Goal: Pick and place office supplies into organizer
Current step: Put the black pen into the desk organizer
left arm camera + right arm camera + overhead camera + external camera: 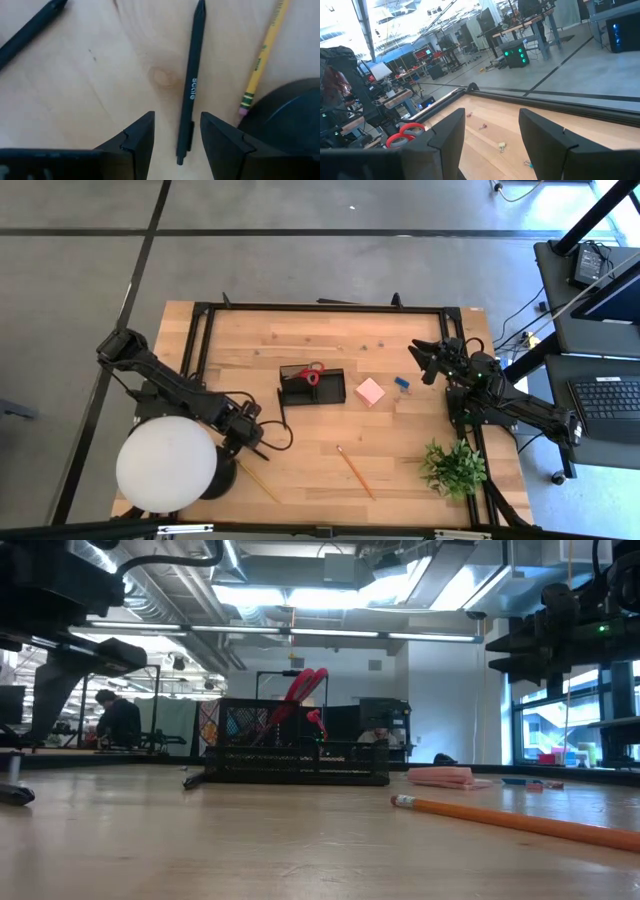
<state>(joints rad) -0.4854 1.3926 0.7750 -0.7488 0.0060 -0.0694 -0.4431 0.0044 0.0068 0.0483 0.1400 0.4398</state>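
table: my pale blond wooden table top (330,435), fine grain, black metal frame
organizer: black mesh rectangular tray (312,388)
scissors: red-handled scissors (314,373) in it
notes: pink square sticky-note block (371,391)
small piece: tiny blue piece (401,384)
pen: thin black pen (191,85), white lettering
pencil: yellow wooden pencil (262,55), pink eraser, I think
lamp: large white round lamp (166,462)
plant: green leafy plant (454,465)

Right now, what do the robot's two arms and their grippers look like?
Both arms are dark, jointed and boxy. The left arm has a black cable looping beside its wrist. The right arm shows small green lights near its wrist. The left gripper and the right gripper each have two matte black, wedge-shaped fingers with stepped inner edges.
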